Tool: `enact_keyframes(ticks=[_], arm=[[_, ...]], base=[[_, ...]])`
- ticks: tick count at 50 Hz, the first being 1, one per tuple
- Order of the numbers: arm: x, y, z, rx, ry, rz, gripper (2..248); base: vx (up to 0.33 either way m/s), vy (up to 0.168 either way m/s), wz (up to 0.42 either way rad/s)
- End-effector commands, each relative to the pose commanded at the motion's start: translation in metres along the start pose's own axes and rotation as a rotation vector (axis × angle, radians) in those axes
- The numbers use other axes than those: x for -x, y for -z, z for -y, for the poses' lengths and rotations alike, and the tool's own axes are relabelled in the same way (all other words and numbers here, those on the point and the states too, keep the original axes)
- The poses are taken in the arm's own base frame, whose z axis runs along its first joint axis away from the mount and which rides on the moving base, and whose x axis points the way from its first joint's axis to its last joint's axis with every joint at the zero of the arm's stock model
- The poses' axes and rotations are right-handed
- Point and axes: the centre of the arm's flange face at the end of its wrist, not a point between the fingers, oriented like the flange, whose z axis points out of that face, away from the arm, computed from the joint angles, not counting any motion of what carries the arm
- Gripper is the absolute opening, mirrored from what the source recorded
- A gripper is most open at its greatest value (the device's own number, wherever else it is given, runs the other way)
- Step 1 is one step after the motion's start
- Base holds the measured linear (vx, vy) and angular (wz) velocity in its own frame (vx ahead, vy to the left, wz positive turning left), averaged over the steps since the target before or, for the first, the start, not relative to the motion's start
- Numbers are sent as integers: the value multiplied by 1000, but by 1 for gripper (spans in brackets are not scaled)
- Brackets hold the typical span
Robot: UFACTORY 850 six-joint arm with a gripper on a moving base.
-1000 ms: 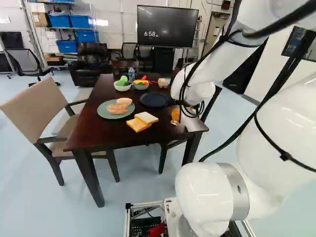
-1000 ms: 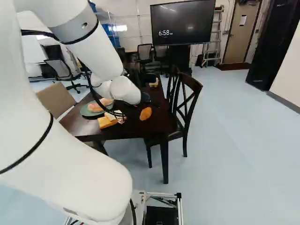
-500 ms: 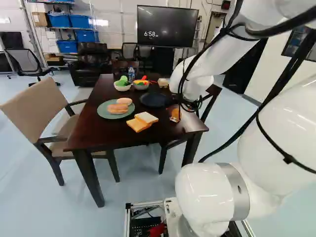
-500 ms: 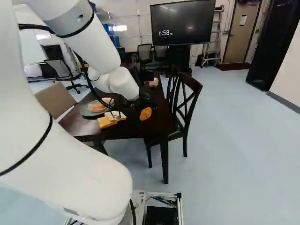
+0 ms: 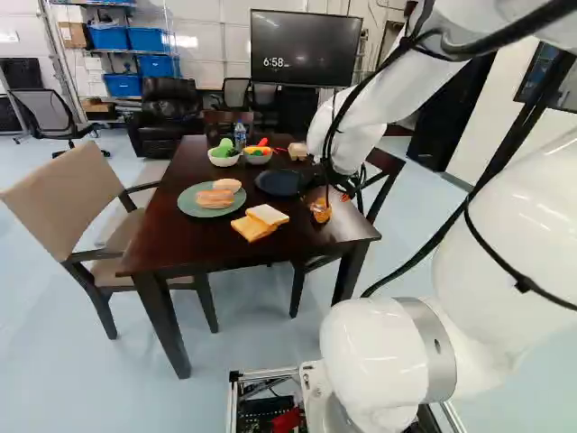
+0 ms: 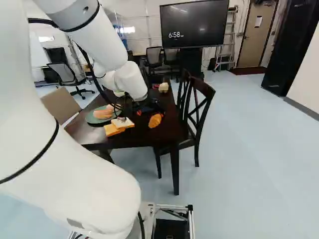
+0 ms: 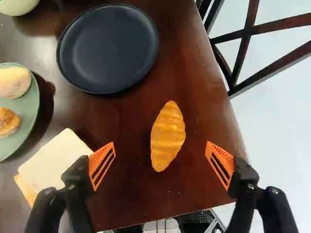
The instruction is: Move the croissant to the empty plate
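From here, the arm point(image 5: 356, 104) runs out at the left base view's upper right. In the right base view's middle, the gripper point(image 6: 149, 110) and wrist hide the dark plate point(image 5: 278, 183). The wrist view's edge crops a pale bowl point(image 7: 17, 6), the green plate point(image 7: 30, 109) and a chair point(image 7: 249, 33); one finger covers some bread point(image 7: 58, 155).

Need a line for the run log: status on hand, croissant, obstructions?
Hand open, not gripping. Croissant on the table, within the hand's span. Dark plate empty. Bread slices close by one side, might snag on descent.
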Motion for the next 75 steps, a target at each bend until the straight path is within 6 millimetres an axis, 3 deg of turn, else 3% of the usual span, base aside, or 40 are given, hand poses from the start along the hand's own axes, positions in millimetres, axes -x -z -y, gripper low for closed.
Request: enact_keyframes(ticks=[41, 62, 75], arm=[[-43, 25, 6, -7, 10, 202, 247], [-65, 8, 10, -8, 15, 357, 247], [-72, -14, 11, -7, 17, 424, 247]], base=[[0, 0, 0], [0, 0, 0], [0, 0, 0]])
